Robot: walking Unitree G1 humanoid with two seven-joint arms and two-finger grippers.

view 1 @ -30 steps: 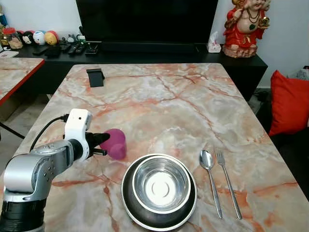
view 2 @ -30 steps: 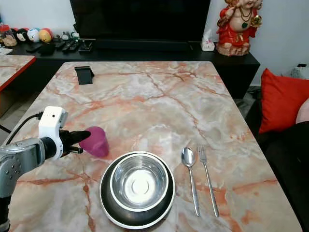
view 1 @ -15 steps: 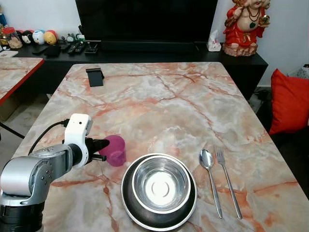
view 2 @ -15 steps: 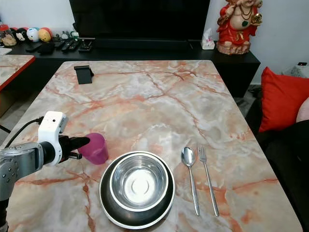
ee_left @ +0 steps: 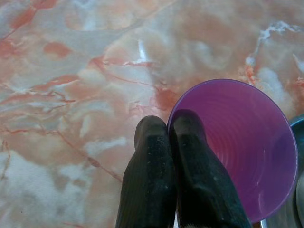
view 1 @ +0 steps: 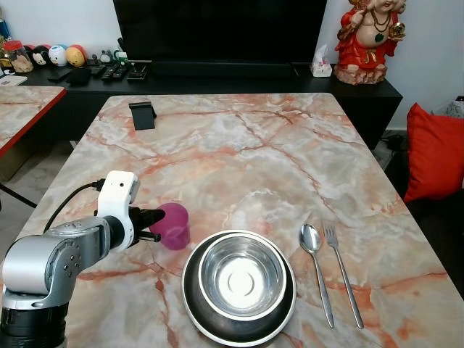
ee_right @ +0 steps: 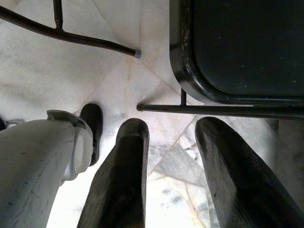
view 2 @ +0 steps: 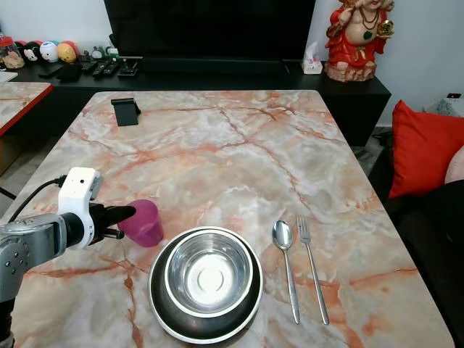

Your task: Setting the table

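An upright purple cup (view 1: 172,225) stands on the marble table (view 1: 239,152), just left of a steel bowl (view 1: 241,275) that sits in a black plate (view 1: 193,303). My left gripper (view 1: 155,217) is shut on the cup's near rim. In the left wrist view one finger (ee_left: 190,142) is inside the cup (ee_left: 242,147) and the other is outside it. A spoon (view 1: 316,268) and a fork (view 1: 342,272) lie side by side right of the plate. My right gripper (ee_right: 171,130) hangs open over the floor, holding nothing.
A small black stand (view 1: 143,115) sits at the table's far left. Behind the table a black console holds remotes and a red statue (view 1: 366,40). A red cushion (view 1: 435,156) is on the right and a second table (view 1: 22,109) on the left. A black chair (ee_right: 237,47) is below my right arm.
The cup was tilted in my left gripper a second ago. It now stands upright on the table, slightly nearer the plate, still gripped.
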